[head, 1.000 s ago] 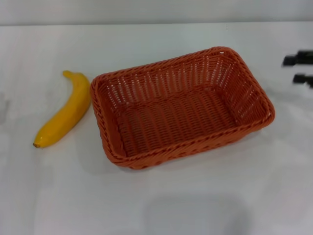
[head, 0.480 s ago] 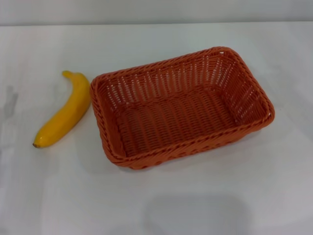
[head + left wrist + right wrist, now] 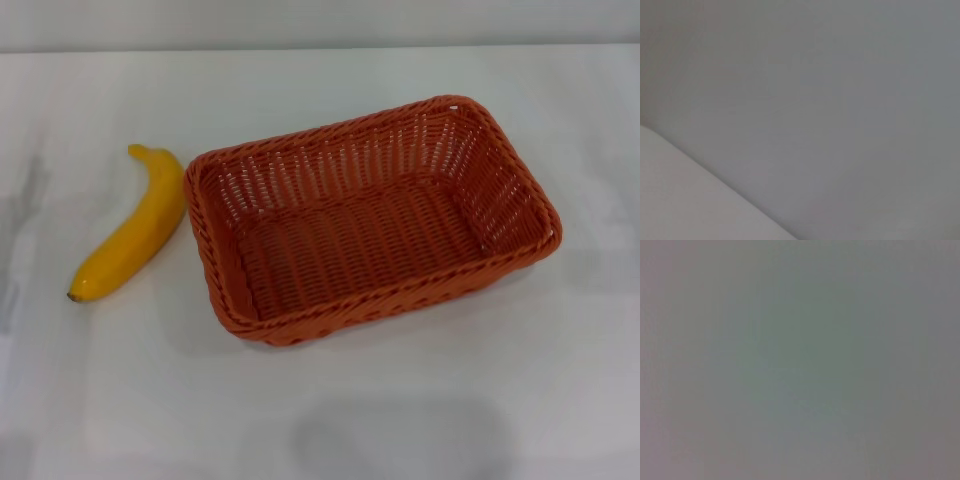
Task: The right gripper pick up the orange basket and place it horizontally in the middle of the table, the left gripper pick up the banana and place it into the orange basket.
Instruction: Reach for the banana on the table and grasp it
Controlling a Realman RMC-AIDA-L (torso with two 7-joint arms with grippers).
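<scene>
Banana (image 3: 132, 229) lies at nine o'clock just beside the orange wicker basket (image 3: 370, 218) on the white worktop (image 3: 320, 400), so the left gripper, open but unseen like the right, should grasp its middle.

A rectangular orange woven wicker-style basket (image 3: 370, 220) shows a ribbed weave of fine horizontal strands, a braided rim, and paler gaps of white between the strands of its far wall. A curved yellow-orange banana (image 3: 132, 230) darkens to brown at its lower tip. The smooth tabletop (image 3: 400, 400) is plain white, with faint grey shadows.
</scene>
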